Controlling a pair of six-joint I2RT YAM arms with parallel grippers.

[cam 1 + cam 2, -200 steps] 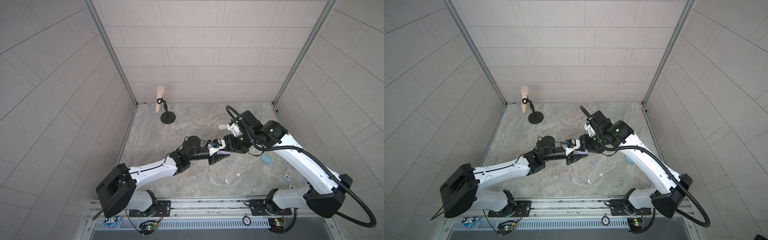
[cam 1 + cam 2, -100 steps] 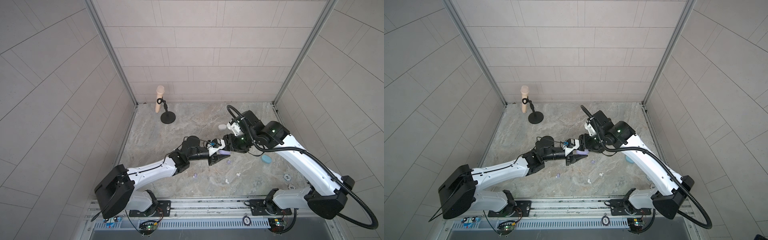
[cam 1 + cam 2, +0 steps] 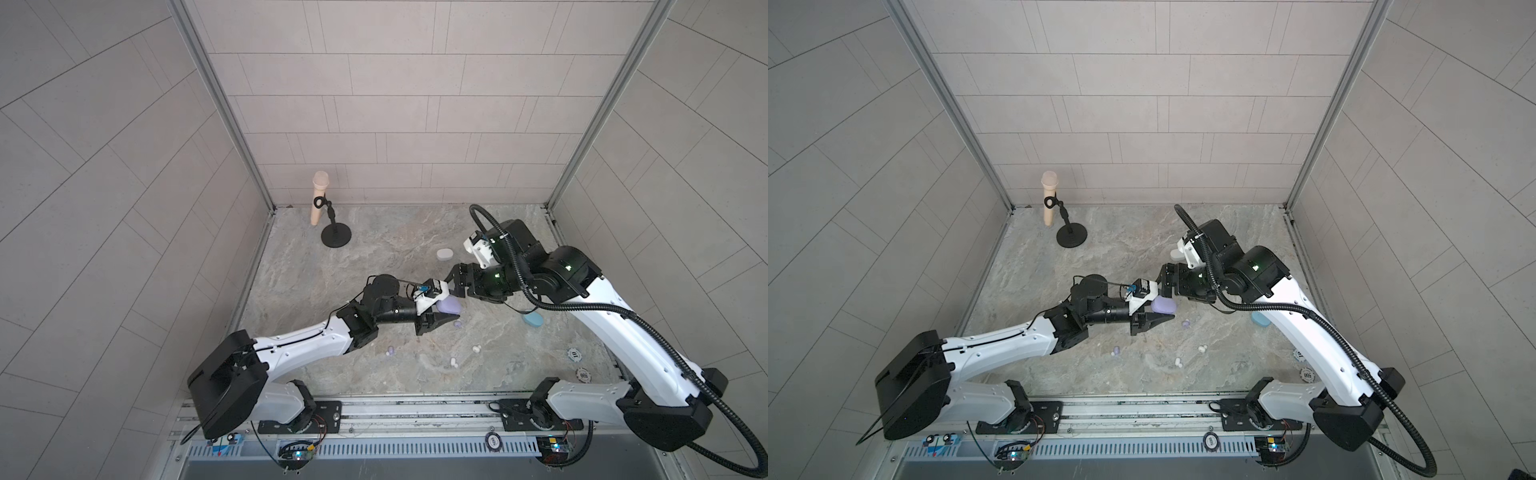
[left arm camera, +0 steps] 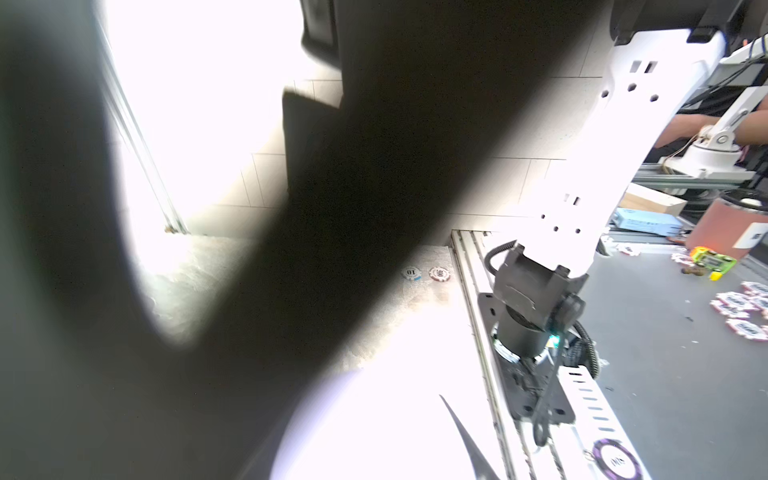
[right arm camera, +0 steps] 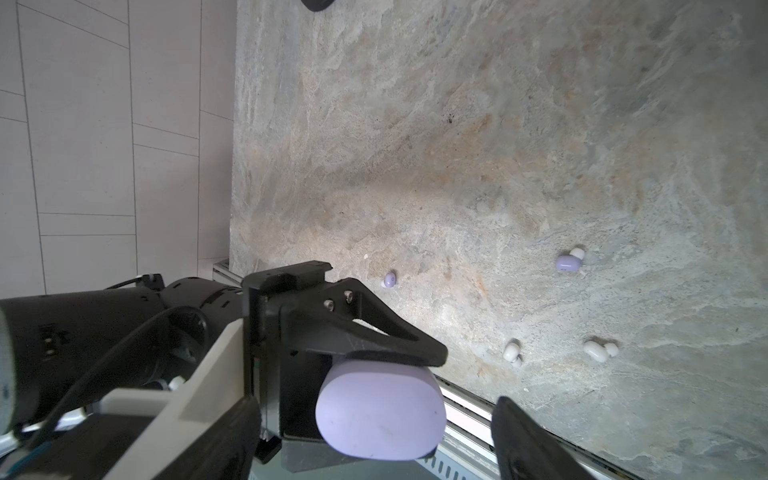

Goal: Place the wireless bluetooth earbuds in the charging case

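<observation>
right gripper [image 3: 455, 286] jaws wider than second ago, now flanking lilac case [image 5: 380, 411], not touching. left gripper [image 3: 446, 311] clamps case between fingers. buds [image 5: 568, 263] lie on table [image 5: 498, 124] well beyond fingertips (light, slick, tiny): pinch hard body across sides, not soft tip.

Left fingers [image 3: 441, 319] clamped, right fingers [image 5: 525, 440] spread wide.

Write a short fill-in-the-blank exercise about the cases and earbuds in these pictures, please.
1. The left gripper holds the ____ charging case.
2. The right gripper has its jaws ____ near it.
3. On the table lie two lilac earbuds and ____ white earbuds.
4. The loose case nearest the poker chips is ____.
Missing words: lilac; open; two; blue.
</observation>
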